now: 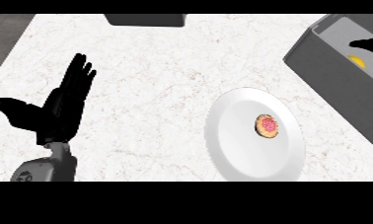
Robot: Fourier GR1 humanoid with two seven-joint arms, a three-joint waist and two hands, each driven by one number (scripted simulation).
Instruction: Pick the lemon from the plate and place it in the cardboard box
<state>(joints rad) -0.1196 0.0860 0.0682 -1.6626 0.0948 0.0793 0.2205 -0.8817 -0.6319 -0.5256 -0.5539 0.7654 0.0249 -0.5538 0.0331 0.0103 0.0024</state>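
lemon (356, 62): already inside the cardboard box (320, 65), off your plate (233, 144) (only a tart left there).
right hand (362, 45): black tip over the box; fingers unreadable.
left hand (65, 97): open, resting at left.

lemon (356, 62) in the box (320, 62) at far right — plate (241, 144) before it, left hand (62, 104) at far left

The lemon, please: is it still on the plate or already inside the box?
Inside the box: the yellow lemon shows within its grey walls, under the right hand. The white plate holds only a small tart.
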